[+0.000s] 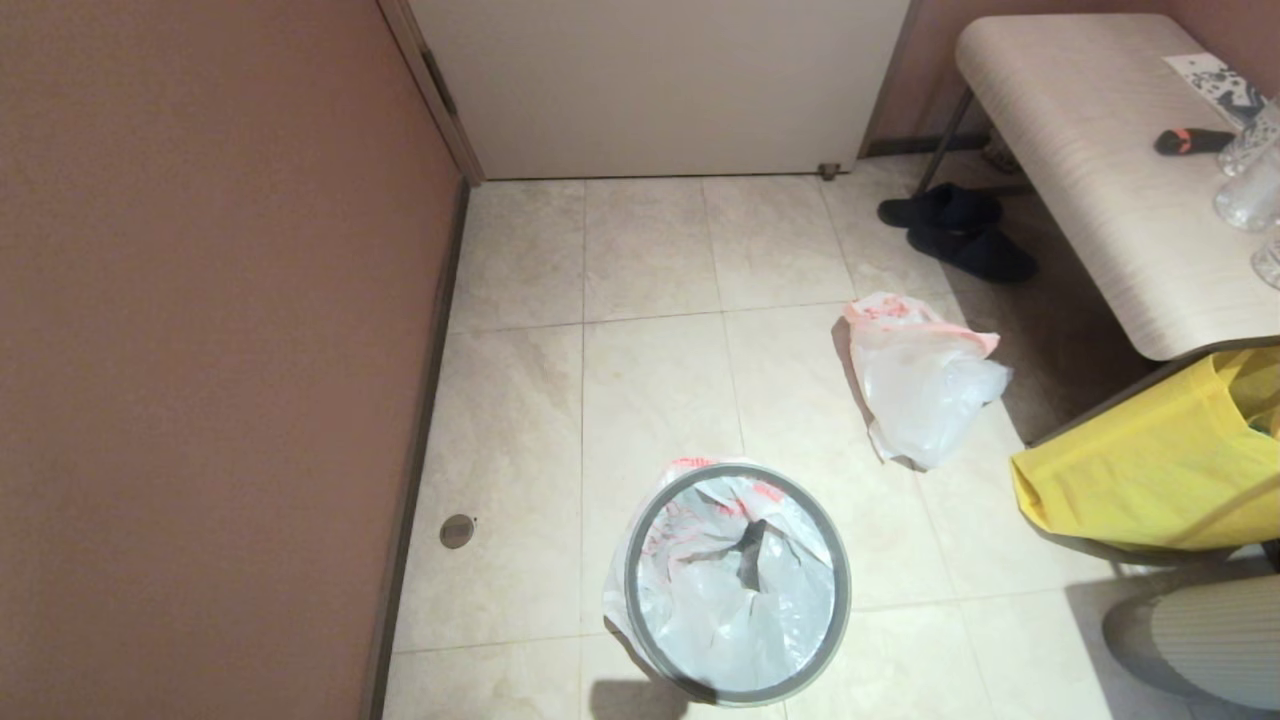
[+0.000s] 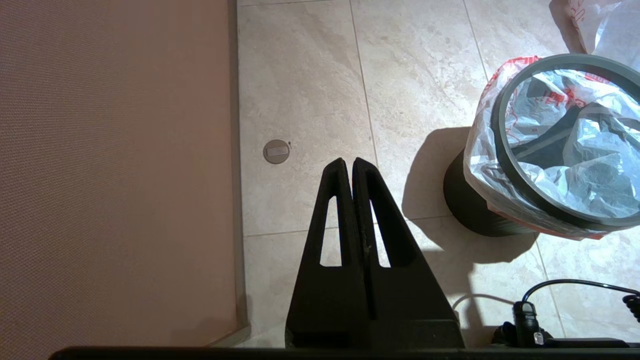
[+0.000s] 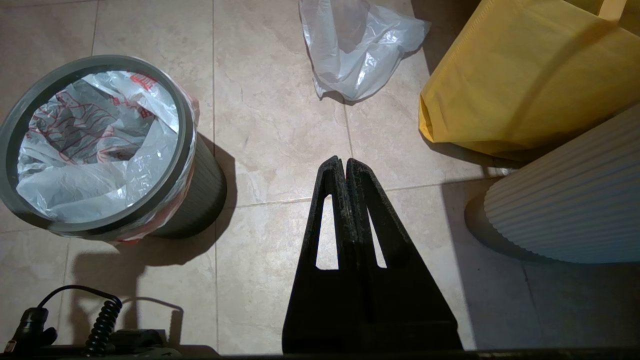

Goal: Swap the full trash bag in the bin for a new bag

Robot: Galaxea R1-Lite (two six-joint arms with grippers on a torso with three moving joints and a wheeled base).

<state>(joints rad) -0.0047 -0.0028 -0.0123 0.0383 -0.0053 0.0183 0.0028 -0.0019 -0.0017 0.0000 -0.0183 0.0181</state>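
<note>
Found the right gripper [image 3: 340, 159] clenched on nothing, jaws pressed together above bare floor [image 3: 280, 125]; found the left gripper [image 2: 348, 161] the same, clenched and empty, hung beside the wall; saw neither arm in the head view.

Placed the new bag [image 3: 350, 55] straight ahead of the right jaws and well apart from them, limp on the tiles; read its long axis as running away from the robot, pink-red rim band at the far end, loose body at the near end; judged the right arm clearly the nearer to it.

Placed the bin [image 3: 202, 195] between the two grippers, off to the right jaws' left and the left jaws' right, upright, near the new bag but not touching it; saw its grey hoop [image 3: 95, 62] seated on top, pinning a crumpled white lining bag [image 1: 740, 610] with red print; could not tell how full.

Counted one bin; one hoop; two white bags, one in the bin and one on the floor; one yellow bag [image 3: 510, 85] under the desk [image 1: 1080, 150]; two dark slippers [image 1: 955, 230].
</note>
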